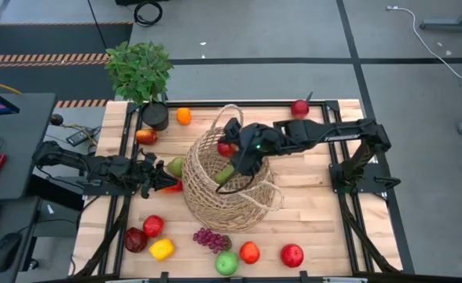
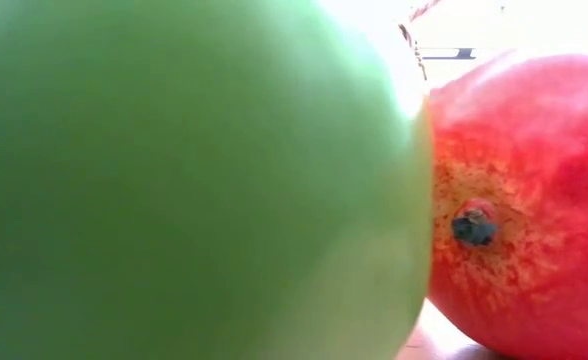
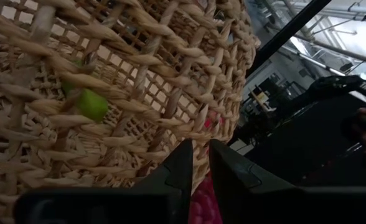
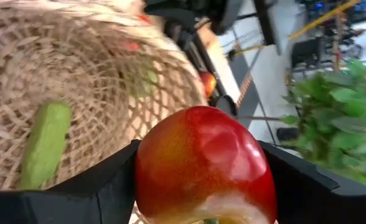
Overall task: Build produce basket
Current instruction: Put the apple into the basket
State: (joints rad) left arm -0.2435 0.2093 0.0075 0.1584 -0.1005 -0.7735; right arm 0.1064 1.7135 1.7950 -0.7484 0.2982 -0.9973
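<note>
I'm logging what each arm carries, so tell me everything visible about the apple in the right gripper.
The red apple is glossy, deep red shading to orange-yellow on one side, with a pale patch near its base. It sits clamped between the right gripper's two dark fingers, which touch it on opposite sides. From above it shows as a small red spot over the wicker basket's open mouth, above the rim, not yet resting inside. A cucumber already lies in the basket below.

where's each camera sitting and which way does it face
High: overhead, straight down on the basket; both arms show.
Low: table height, filled by a green apple and a red fruit; no robot.
Left wrist: left end effector, slightly open, at the wicker.
Right wrist: right end effector holding a red apple over the basket.
Shared: the cucumber inside, also seen from overhead.
</note>
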